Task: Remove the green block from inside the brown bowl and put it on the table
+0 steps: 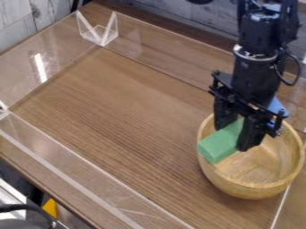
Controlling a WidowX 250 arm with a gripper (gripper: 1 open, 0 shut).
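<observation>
The green block (pixel 219 145) hangs tilted over the left inner side of the brown bowl (pixel 253 182), pinched at its right end by my gripper (pixel 242 134). The black gripper comes down nearly vertically from the upper right and is shut on the block. The block's lower left corner sits near the bowl's left rim, clear of the tan bottom. The bowl rests at the right front of the dark wood-grain table (pixel 131 107). The fingertips are partly hidden behind the block.
Low clear acrylic walls (pixel 48 134) run along the table's left and front edges, with a clear corner bracket (pixel 98 29) at the back left. Open tabletop stretches left of the bowl.
</observation>
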